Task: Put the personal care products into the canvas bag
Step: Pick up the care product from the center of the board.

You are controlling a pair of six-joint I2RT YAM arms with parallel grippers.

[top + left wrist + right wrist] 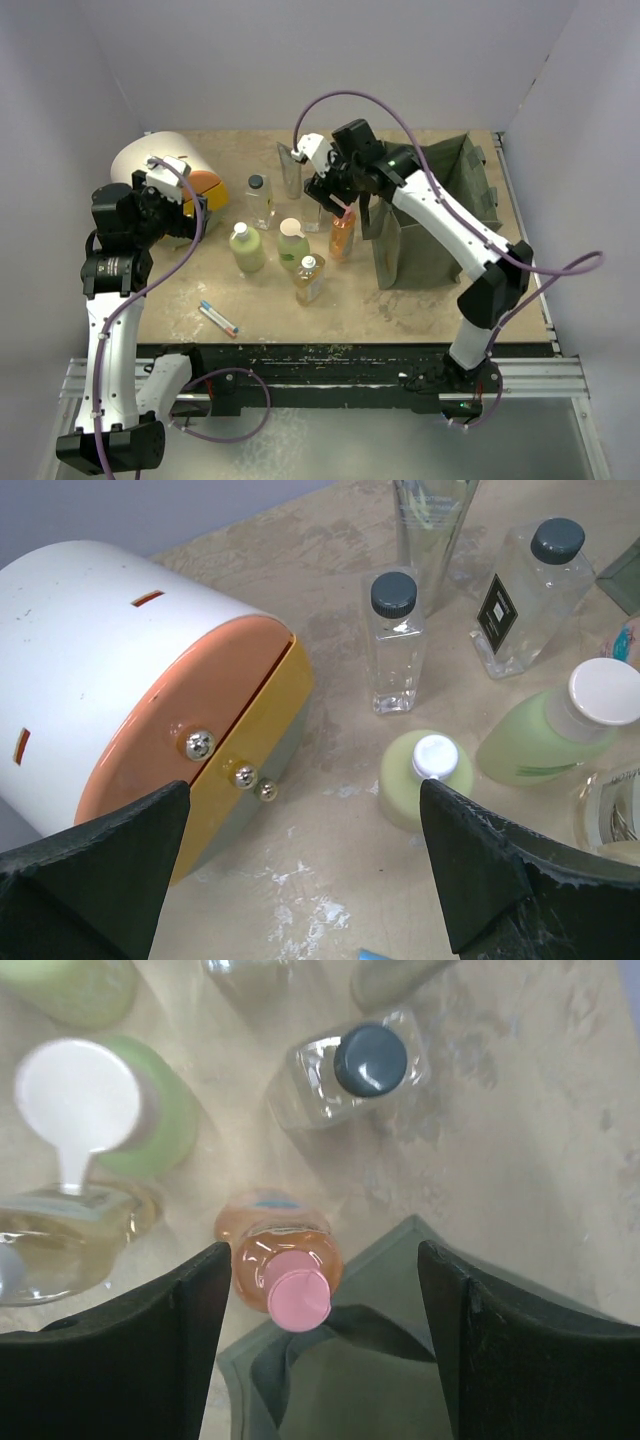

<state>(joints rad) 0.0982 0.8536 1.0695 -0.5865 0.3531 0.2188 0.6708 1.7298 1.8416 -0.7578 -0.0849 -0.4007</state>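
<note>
Left claw [305, 800]: released, wide, near white-and-orange domed box [110, 650].
Mid worktop [400, 310]: cluster of green, amber, clear plastic bottles [292, 245], upright.
Right claw [322, 1250]: released, straddling pink-capped orange bottle [342, 238].
Right: olive canvas bag [405, 262], just beside that bottle.

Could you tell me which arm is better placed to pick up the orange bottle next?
The right hand looks better placed: open, it hangs directly above the orange bottle, which stands beside the bag. The left hand is over by the domed box, farther away.
</note>
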